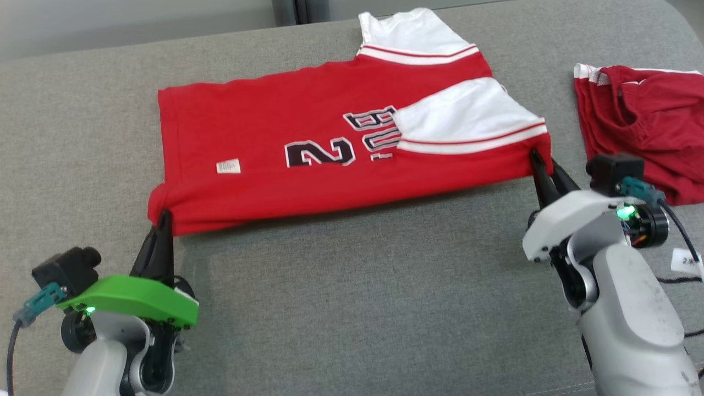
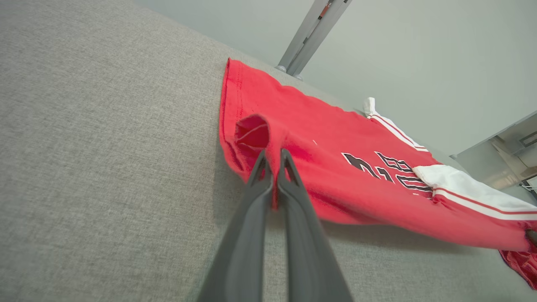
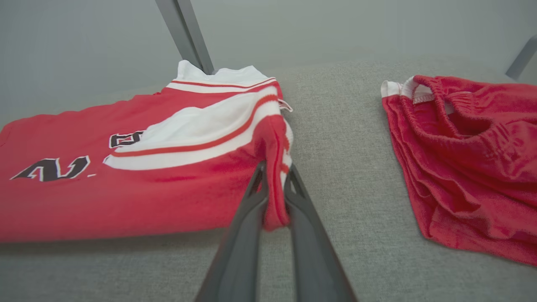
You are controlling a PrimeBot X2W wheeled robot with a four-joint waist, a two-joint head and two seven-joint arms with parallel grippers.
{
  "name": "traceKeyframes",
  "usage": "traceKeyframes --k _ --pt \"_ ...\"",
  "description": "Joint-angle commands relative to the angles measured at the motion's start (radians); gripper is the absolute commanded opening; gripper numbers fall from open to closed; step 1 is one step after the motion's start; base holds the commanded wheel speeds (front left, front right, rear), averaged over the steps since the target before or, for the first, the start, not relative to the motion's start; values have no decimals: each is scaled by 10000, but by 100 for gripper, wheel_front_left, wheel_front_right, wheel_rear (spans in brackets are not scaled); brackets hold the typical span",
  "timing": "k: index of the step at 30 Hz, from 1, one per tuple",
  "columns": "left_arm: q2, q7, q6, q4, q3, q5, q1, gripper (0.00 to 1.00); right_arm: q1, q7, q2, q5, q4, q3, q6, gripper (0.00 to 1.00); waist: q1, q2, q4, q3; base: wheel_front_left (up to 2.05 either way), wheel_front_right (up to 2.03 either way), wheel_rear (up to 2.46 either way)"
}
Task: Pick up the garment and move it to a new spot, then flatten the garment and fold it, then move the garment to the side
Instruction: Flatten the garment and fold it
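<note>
**Two shallow pinches, either could slip**

The left gripper [image 1: 164, 219] has its fingers together on the jersey [image 1: 330, 148] at the near hem corner. Only a small bunched tuck of red cloth sits between the tips. A sharp lift or pull could slide that tuck out and drop the corner onto the grey cushion [image 1: 352, 286].

The jersey lies across the middle of the cushion, number up and hem to the left, with one white sleeve folded over the chest. Its near edge runs fairly straight between the two grips. If the arms move at unequal pace or spread apart, the fold would likely skew, or one end could pull free.

The right gripper [image 1: 542, 165] is clamped on a narrow ridge at the shoulder end. Cloth spills past the fingers, so the hold looks shallow.

Further right lie red shorts [image 1: 643, 121], apart from the jersey. A wide swing of the right arm could still snag them.
</note>
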Motion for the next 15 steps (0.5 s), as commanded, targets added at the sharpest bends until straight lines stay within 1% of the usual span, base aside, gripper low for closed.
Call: traceKeyframes --k 1,7,10,12,15 --pt "215 113 159 -253 -16 187 434 0 581 106 -58 117 -452 -45 -16 0 0 0 -57 -270 0 0 0" --pt "624 622 833 -1579 -98 313 1953 0 3157 814 15 151 -2905 -332 -16 0 0 0 -138 -442 0 0 0" --pt "712 832 1140 -2137 -160 318 2720 0 4279 1131 52 130 -3889 -432 -16 0 0 0 -264 -445 0 0 0" --pt "724 942 1321 -2364 -182 274 3143 0 4777 1278 67 446 -4244 -333 -16 0 0 0 -348 -443 0 0 0" --pt "745 1085 1563 -2511 -237 292 3593 0 5128 1313 65 733 -4435 -188 -16 0 0 0 -469 -430 0 0 0"
